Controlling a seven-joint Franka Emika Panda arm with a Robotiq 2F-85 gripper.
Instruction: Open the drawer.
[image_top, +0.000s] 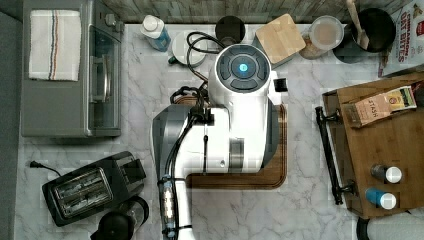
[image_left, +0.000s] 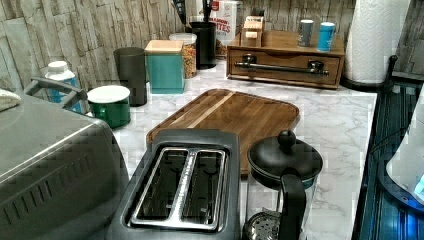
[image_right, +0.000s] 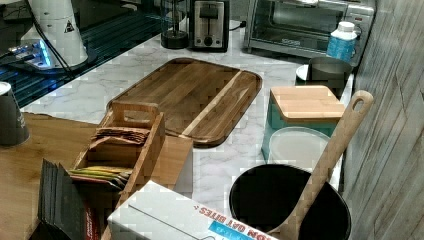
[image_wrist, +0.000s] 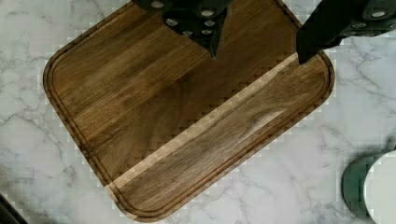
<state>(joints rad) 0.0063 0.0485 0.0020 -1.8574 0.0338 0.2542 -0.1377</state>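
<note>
The drawer (image_top: 344, 150) is a shallow brown wooden one set in a wooden box at the top view's right, and its front looks flush with the box. Its long black bar handle (image_top: 329, 155) runs across the front on two posts. In the left view the drawer (image_left: 285, 74) stands at the far end of the counter, handle (image_left: 280, 67) facing the camera. My white arm (image_top: 240, 115) hangs over the cutting board (image_top: 280, 175), well to the top view's left of the handle. My gripper (image_wrist: 259, 49) is open above the board (image_wrist: 187, 121), its black fingertips (image_wrist: 310, 44) holding nothing.
A grey toaster oven (image_top: 70, 70), black toaster (image_top: 92, 187) and French press (image_top: 120, 222) occupy the top view's left. A tea box (image_top: 382, 106) and two jars (image_top: 386, 173) sit on the drawer box. Canisters, a green mug (image_left: 111, 105) and a paper towel roll (image_left: 375, 40) line the wall.
</note>
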